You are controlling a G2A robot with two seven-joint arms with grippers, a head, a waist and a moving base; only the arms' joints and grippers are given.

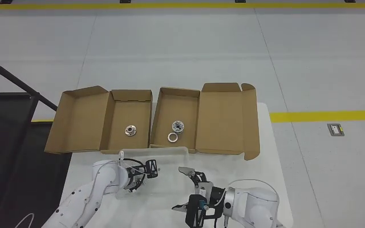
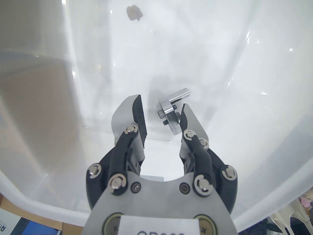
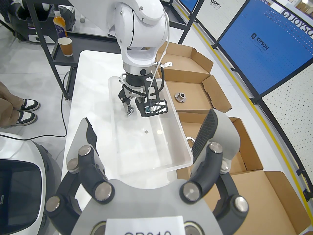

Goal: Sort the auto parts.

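Left gripper [image 2: 161, 102] is down inside the bin [image 2: 269, 99], jaws part open and straddling the bracket [image 2: 170, 110]. One pad [image 2: 183, 118] touches it, the other pad [image 2: 139, 113] stands apart with a clear gap. So it's not clamped, nothing held. Can't tell whether the bracket lies flat on the bin floor or leans on that pad.

Right gripper [image 3: 149, 116] is wide open and empty, hovering over the near end of the bin, well apart from the left one.

Step, as I read it: grasp phase of the pick, bracket lined up but not secured. Next move calls for closing squarely on the bracket's flat plate, not the round stub, then a straight lift clear of the bin wall. Risk: a one-sided touch could push or twist the part as the jaws shut.

Containers:
- Bin: the bracket near the left gripper, plus one small dark piece [image 2: 134, 13] farther along the floor, well apart. Too small to say what it is.
- Left box [image 1: 134, 111]: one flange [image 1: 130, 130].
- Right box [image 1: 179, 105]: a round toothed-looking part [image 1: 178, 125] and a ring [image 1: 171, 137] just beside it.

Judging by that, sorting is partway done: three parts are boxed, two are left in the bin. Which box suits the bracket isn't evident, since nothing like it is in either.
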